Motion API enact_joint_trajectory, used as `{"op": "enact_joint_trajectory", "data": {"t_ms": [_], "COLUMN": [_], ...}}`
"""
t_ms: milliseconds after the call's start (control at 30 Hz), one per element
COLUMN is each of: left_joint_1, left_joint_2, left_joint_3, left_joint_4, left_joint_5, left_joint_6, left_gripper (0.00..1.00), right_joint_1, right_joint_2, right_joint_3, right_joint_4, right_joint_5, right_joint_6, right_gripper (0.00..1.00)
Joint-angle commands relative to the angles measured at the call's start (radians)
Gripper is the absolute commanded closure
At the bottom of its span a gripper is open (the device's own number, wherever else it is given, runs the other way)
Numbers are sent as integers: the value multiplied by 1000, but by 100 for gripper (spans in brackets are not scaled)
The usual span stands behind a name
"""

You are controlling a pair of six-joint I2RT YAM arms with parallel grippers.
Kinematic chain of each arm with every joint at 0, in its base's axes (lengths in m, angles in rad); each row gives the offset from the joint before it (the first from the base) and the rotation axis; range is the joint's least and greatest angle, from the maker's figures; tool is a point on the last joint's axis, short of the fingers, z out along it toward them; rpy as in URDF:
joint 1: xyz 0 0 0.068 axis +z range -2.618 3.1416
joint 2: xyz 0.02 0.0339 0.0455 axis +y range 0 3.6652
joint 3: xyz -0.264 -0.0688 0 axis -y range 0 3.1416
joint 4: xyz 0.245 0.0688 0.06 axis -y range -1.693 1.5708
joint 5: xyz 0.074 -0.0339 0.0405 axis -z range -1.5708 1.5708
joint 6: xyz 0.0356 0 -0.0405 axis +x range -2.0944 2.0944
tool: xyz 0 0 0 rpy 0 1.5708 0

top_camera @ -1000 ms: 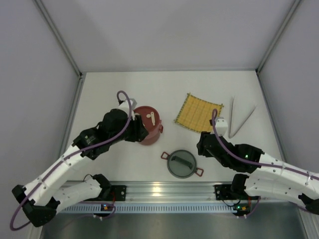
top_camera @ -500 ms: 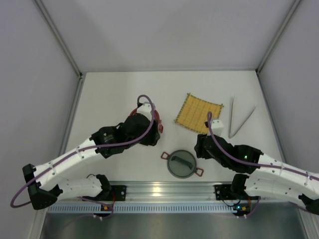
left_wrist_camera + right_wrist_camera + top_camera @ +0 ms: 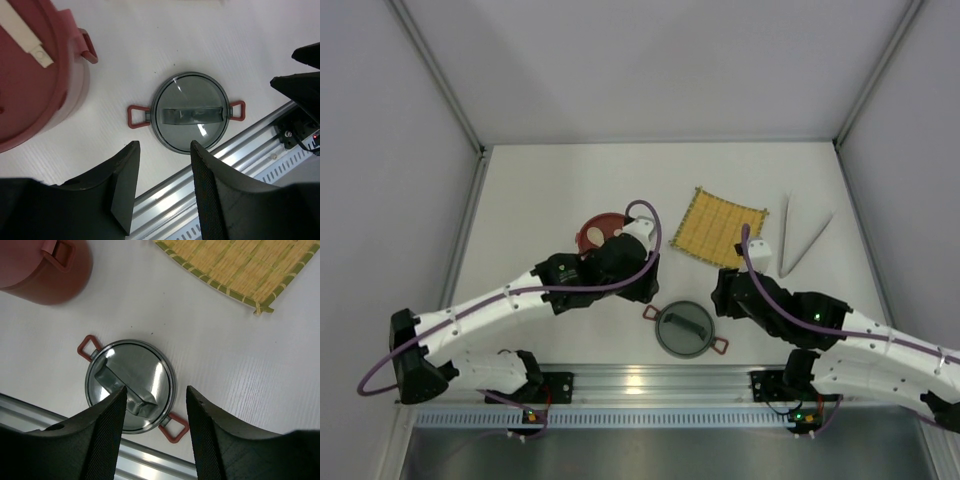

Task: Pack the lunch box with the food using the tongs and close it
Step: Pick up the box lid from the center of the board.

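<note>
Top view: the red lunch box (image 3: 600, 232) stands at ten o'clock from its grey domed lid (image 3: 685, 330). The tongs (image 3: 800, 240) lie at two o'clock, beyond the yellow mat (image 3: 717, 225).

Left wrist view: the left gripper (image 3: 162, 187) is spread and empty, with the lid at twelve o'clock.

Right wrist view: the right gripper (image 3: 154, 432) is spread and empty, and the lid shows between its fingers.
</note>
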Motion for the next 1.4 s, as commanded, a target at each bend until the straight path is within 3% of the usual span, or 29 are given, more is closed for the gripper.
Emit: {"op": "enact_joint_trajectory", "data": {"t_ms": [0,367,567,733,1367], "left_joint_1": [-30,-128,-240,-294,-321], "left_joint_2": [37,185,241,265,359], "left_joint_3": [-23,-57,-86,-92,-91], "left_joint_4": [90,201,239,225,161], "left_joint_5": [49,-92,-245,-311,-336], "left_joint_6": [-38,-316,-613,-762,-1132], "left_gripper": [50,50,51,50,44], "right_joint_1": [19,17,17,17,17], "right_joint_2": [-39,-82,-75,-92,-145], "right_joint_3": [10,14,17,28,8], "right_joint_4": [-7,-33,-31,-40,-22], "right_joint_5": [48,42,36,36,4], "right_joint_6": [17,5,-4,-1,-4], "right_gripper": [50,48,47,47,46]}}
